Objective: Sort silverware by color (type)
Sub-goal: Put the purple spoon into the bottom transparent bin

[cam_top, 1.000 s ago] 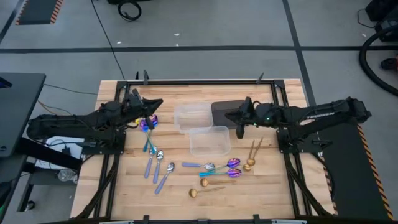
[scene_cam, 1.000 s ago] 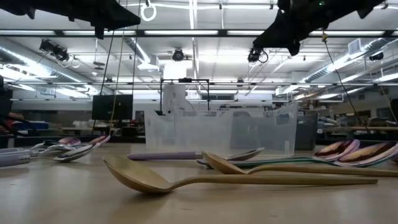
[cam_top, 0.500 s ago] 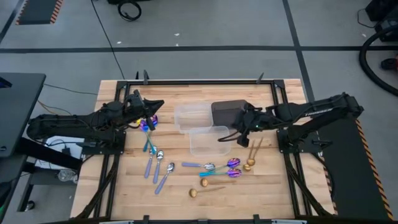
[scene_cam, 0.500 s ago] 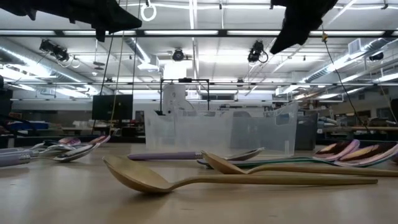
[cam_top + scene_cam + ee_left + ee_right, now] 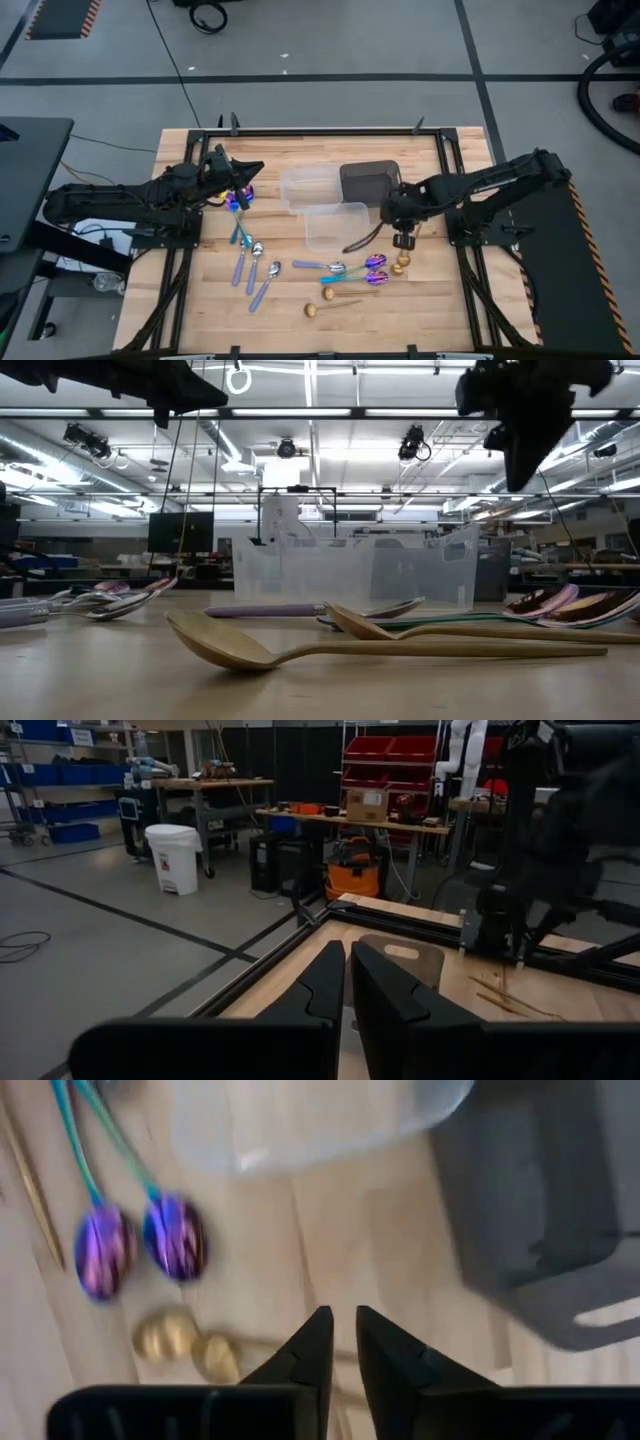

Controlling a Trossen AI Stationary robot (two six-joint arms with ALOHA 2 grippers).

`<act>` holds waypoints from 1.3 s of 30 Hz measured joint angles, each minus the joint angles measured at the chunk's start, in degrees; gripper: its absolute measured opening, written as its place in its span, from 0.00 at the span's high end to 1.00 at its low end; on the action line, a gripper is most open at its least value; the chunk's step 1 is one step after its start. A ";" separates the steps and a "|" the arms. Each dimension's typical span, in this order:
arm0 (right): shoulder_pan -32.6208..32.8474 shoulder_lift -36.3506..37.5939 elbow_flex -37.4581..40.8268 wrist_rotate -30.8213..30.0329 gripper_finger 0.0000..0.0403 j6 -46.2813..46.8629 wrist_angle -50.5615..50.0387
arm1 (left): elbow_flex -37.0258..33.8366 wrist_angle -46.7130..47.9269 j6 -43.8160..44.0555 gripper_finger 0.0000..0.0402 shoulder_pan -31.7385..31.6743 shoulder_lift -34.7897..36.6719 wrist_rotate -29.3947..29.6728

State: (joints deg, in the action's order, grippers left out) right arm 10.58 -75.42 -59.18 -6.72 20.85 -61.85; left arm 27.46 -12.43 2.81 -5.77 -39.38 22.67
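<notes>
The silverware lies spread over the near half of the table. Silver spoons with pale blue handles [image 5: 252, 268] lie left of centre. Purple spoons with teal handles [image 5: 374, 266] and gold spoons [image 5: 402, 262] lie to the right, and more gold ones [image 5: 322, 305] lie nearer. More purple pieces lie under my left gripper. My right gripper [image 5: 402, 238] hangs above the gold spoons [image 5: 190, 1345], pointing down, its fingers close together and holding nothing. My left gripper [image 5: 242, 174] is shut and waits at the table's left.
A dark rectangular tub [image 5: 368, 182] stands at the far right of centre. Two clear plastic tubs [image 5: 310, 187] [image 5: 337, 226] stand beside it in the middle. Bare wood lies along the near edge and at the far left corner. The table's frame rails run down both sides.
My right gripper has swung from above the dark tub toward the table's near edge and a little right. It has tipped from level to pointing down, and now hangs over the gold spoons. The silverware has stayed where it was.
</notes>
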 joint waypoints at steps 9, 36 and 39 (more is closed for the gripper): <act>3.46 -9.29 0.02 4.19 0.64 2.39 -0.84 | 0.00 0.57 0.00 0.93 -0.01 0.00 0.01; 3.99 -10.30 14.00 16.00 0.58 32.21 25.39 | -0.02 1.88 -0.44 0.93 -0.01 0.00 0.03; 3.18 -9.55 16.82 18.08 0.58 33.48 32.26 | -0.02 1.90 -0.50 0.93 -0.01 0.00 0.03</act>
State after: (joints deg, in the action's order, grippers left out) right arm 13.76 -84.97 -42.36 11.37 54.34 -29.59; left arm 27.44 -10.53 2.31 -5.78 -39.38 22.70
